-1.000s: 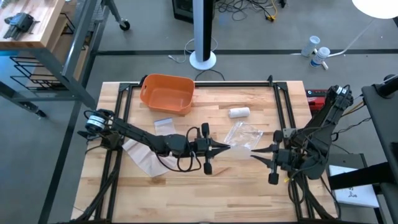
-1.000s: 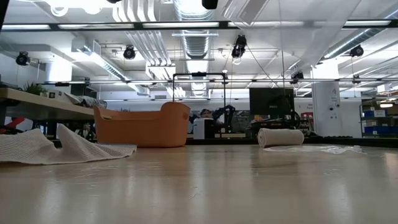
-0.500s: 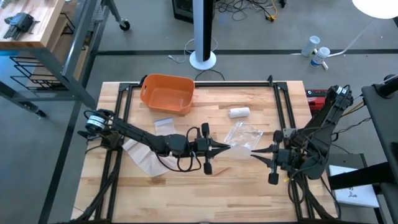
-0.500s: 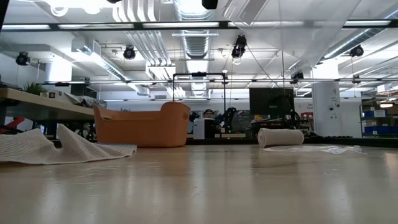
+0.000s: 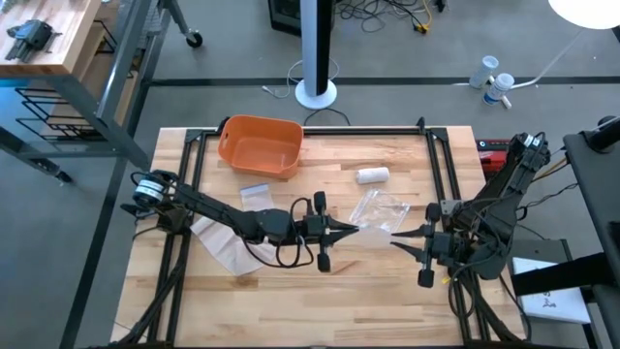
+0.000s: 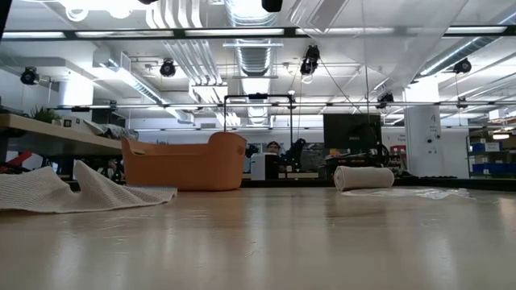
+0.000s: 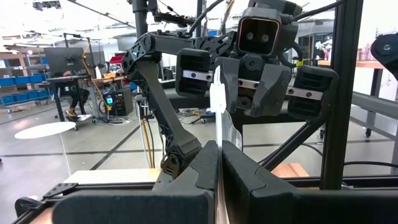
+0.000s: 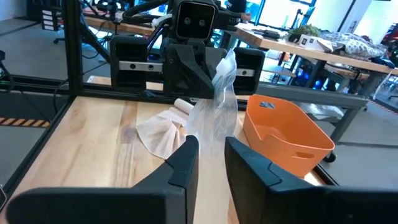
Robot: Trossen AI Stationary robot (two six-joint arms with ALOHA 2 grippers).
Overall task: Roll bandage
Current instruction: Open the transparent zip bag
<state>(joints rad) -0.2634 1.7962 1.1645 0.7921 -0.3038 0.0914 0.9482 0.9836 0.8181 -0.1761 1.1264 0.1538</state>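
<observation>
A light wooden tabletop (image 5: 291, 291) fills the centre of the overhead picture, on a grey workshop floor; a white pole base (image 5: 316, 93) stands above it. An orange bin (image 5: 260, 146) sits at the tabletop's upper left. A small rolled bandage (image 5: 372, 175) lies at upper centre, apart from both arms. An unrolled strip of gauze (image 5: 221, 240) lies crumpled at the left, under the left arm.

At centre, the left gripper (image 5: 355, 231) has its jaws pressed together on the left edge of a clear plastic bag (image 5: 380, 209). The right gripper (image 5: 397, 240), just right of the bag, has its jaws slightly parted, with the bag's edge between them.
</observation>
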